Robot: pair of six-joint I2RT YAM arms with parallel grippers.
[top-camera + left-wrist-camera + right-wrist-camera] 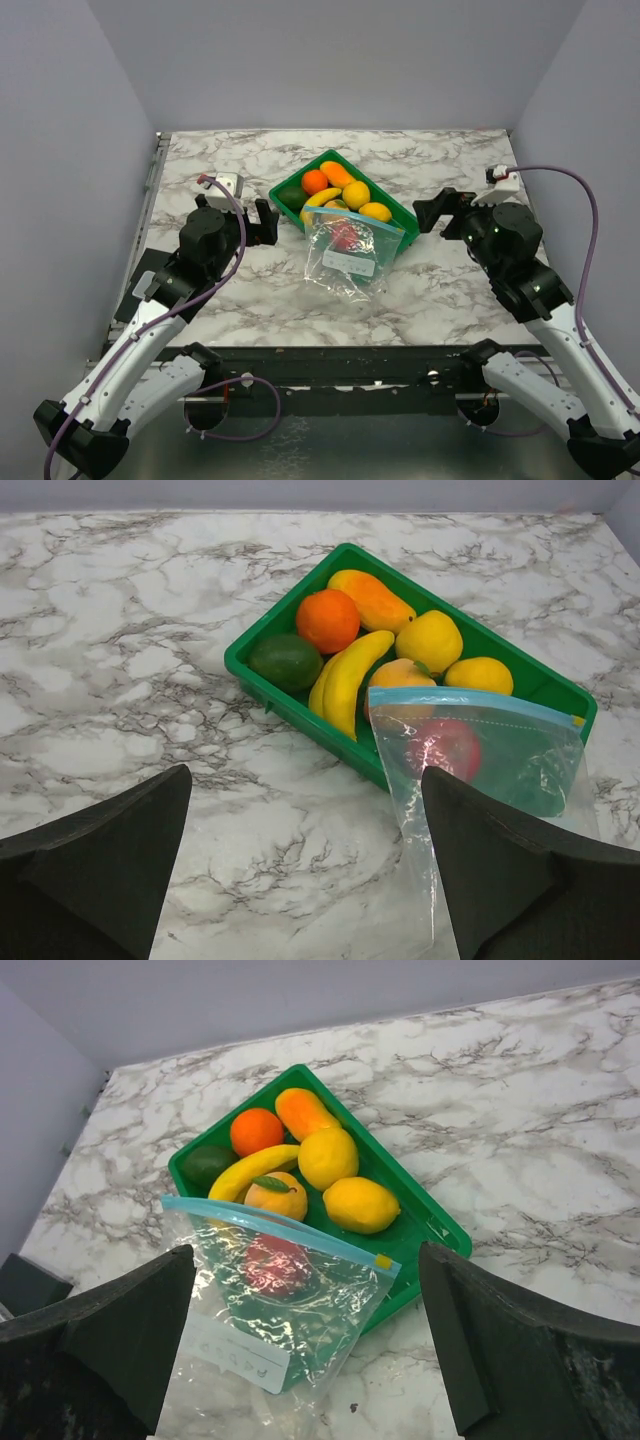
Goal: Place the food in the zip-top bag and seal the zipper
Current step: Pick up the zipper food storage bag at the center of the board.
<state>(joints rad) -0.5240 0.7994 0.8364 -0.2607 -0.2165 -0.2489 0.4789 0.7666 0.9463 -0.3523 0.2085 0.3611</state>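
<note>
The food lies in a green tray [285, 192]: an orange [327, 620], lemons [429, 640], a banana [350, 675], a dark green piece [286, 661] and a peach-like piece [275, 1196]. The clear zip-top bag [350, 258] lies flat, its mouth end resting over the tray's near corner. Its light blue zipper [270, 1228] has a yellow slider [383, 1261]. A red piece [275, 1265] shows through the plastic; I cannot tell whether it is inside the bag or under it. My left gripper [265, 224] is open and empty left of the tray. My right gripper [432, 212] is open and empty right of it.
The tray sits diagonally on the marble table [440, 300], with grey walls at the back and sides. The bag's white label [235, 1353] faces up near its closed end. A dark box on the table shows at the left edge of the right wrist view.
</note>
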